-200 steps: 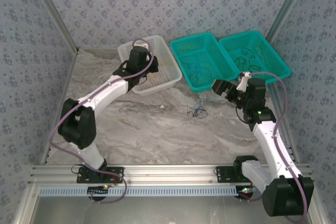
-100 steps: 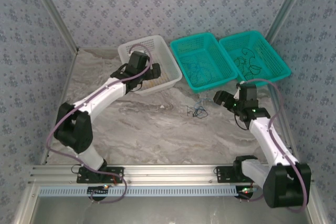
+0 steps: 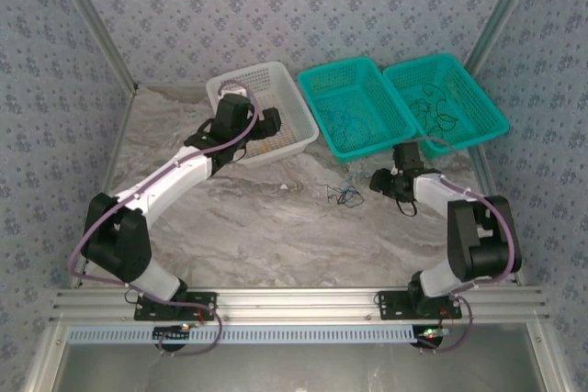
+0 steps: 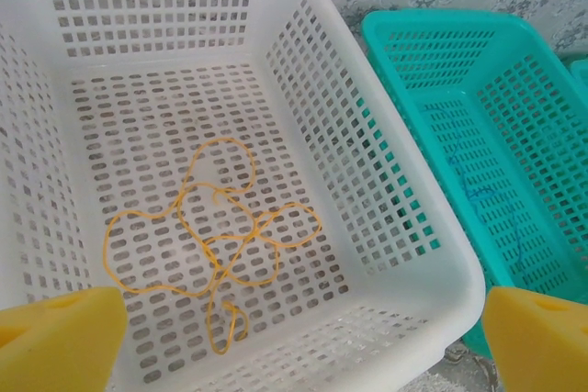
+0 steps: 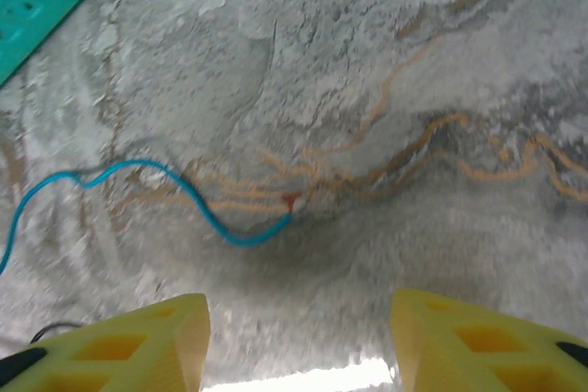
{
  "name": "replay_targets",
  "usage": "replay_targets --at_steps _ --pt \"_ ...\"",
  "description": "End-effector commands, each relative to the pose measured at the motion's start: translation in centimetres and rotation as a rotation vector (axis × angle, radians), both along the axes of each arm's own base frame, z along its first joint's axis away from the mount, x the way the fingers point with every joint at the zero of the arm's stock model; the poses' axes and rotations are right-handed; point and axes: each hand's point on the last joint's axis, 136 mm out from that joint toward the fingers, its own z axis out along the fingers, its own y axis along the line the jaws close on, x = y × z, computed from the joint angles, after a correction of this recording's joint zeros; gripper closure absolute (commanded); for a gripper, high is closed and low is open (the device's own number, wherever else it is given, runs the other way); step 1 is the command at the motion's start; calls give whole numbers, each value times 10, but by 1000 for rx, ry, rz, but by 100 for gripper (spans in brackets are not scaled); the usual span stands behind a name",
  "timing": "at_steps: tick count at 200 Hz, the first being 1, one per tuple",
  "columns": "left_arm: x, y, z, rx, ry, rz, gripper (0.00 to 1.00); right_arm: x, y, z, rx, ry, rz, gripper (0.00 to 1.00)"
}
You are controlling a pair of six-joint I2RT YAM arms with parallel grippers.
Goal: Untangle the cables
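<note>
On the marbled grey table (image 3: 276,218), just in front of the near corner of the middle teal basket (image 3: 306,74), lie the cables (image 3: 344,195): a small, loose clump of very thin wires, dark loops with a blue thread through them, flat on the surface and too fine in the overhead view to tell how they cross. From the right wrist, a blue strand (image 5: 138,181) runs across the stone in a shallow S, bright against the grey. It ends in a short reddish tip, and a sliver of black wire shows at the lower left edge. The right gripper (image 3: 375,183) sits low over the table just to the right of the clump. Its yellow fingers (image 5: 138,346) stand partly apart with only bare table between them, so it has hold of nothing. The blue strand's tip lies ahead of the gap without touching either finger. The left gripper (image 3: 265,126) hangs over the white basket (image 3: 220,89) at the far left of the table with its jaws spread as wide as they go, empty. Below it, on the basket floor, lies a yellow wire (image 4: 211,245), a single thin orange-yellow line coiled in several loose overlapping loops. The middle teal basket has thin blue wires in it, and the right teal basket (image 3: 501,121) holds dark ones.
</note>
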Motion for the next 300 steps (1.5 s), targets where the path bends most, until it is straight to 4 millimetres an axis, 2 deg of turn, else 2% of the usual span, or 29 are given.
replay_targets --at_steps 1,44,58,101,125,141,162,215,263,278,300 --pt "-4 -2 11 -29 -27 -8 1 24 -5 6 -43 -63 -6 46" --pt "-6 -1 15 -34 -34 -10 1 36 4 -6 -46 -42 29 50" --pt "-6 -2 16 -40 -37 -13 1 37 5 -10 -61 -35 32 54" --pt "-9 -8 23 -70 -52 -46 1 32 8 -14 -75 -31 45 73" --pt "-11 -15 29 -80 -69 -66 1 32 10 -3 -83 -68 67 90" --pt "-12 -22 34 -87 -76 -96 1 33 11 16 -92 -126 87 100" --pt "-17 -39 41 -95 -109 -176 1 32 12 46 -92 -220 95 100" --pt "-48 -118 55 -56 -219 -527 1 14 30 131 -14 -479 202 100" --pt "-86 -186 41 -26 -286 -827 1 -10 48 220 61 -722 317 100" --pt "-99 -203 34 0 -314 -890 1 -15 52 235 93 -752 329 100" --pt "-110 -218 25 15 -333 -938 1 -17 58 248 142 -769 341 100"
